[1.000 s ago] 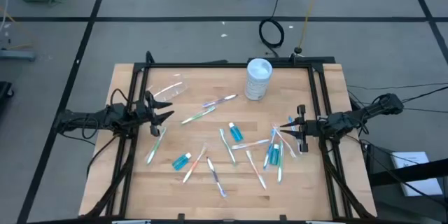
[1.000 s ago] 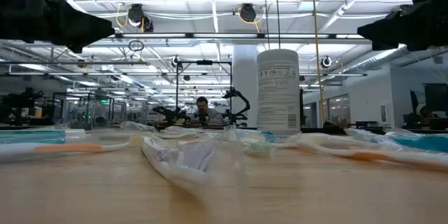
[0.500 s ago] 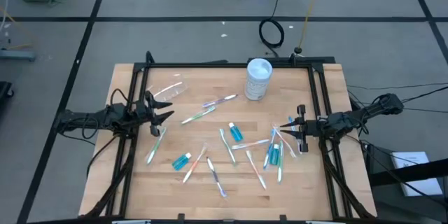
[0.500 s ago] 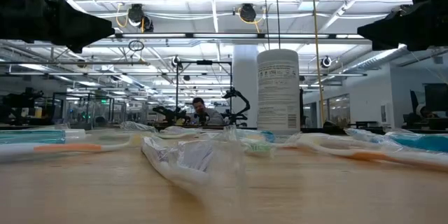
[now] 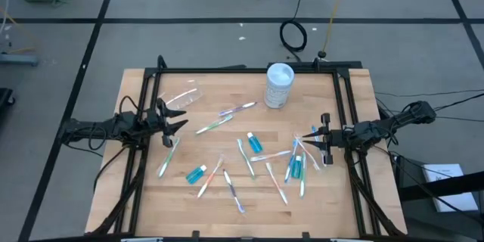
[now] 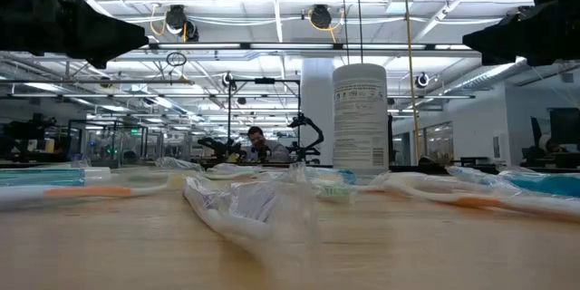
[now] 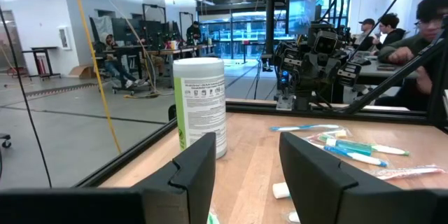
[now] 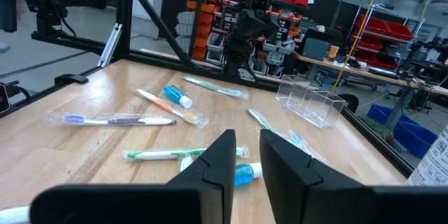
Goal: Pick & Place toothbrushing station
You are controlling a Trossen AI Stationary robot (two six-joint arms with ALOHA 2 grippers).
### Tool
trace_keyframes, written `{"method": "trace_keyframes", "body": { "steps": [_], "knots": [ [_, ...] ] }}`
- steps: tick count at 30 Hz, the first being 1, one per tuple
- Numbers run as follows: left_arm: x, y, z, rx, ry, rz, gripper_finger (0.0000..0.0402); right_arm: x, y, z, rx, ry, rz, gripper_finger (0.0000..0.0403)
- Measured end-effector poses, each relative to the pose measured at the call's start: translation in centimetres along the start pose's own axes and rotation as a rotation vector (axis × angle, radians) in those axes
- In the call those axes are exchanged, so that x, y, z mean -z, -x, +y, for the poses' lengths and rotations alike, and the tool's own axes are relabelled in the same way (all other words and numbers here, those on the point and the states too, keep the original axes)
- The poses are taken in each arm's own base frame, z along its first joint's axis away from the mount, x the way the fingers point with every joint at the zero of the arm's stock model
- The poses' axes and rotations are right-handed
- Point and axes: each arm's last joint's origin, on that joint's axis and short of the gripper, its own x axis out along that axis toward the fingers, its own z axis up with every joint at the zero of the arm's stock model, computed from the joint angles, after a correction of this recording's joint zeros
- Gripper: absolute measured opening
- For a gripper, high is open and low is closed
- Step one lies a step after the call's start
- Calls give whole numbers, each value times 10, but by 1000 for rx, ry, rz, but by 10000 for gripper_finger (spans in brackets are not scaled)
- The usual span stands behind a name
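Note:
Several thin toothbrushes in clear wrappers lie flat and scattered across the wooden table, such as one left of centre and one in the right wrist view. Small blue bottles lie among them. A clear plastic box lies on the far left part. My left gripper hovers open at the left edge, pointing level across the table. My right gripper hovers at the right edge above a cluster of brushes, its fingers a narrow gap apart and holding nothing.
A white cylindrical container stands upright at the far edge, right of centre. A black frame borders the table. People sit at desks in the room beyond the table.

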Motion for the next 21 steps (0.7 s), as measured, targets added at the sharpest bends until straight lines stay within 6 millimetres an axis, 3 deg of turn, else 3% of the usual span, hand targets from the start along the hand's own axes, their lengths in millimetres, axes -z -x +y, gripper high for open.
{"method": "trace_keyframes", "body": {
  "steps": [8,21],
  "knots": [
    [0,0,0,0,0,0,161,0,0,0,0,1,0,59],
    [7,0,0,6,65,79,161,0,0,0,-1,-370,-1,59]
  ]
}}
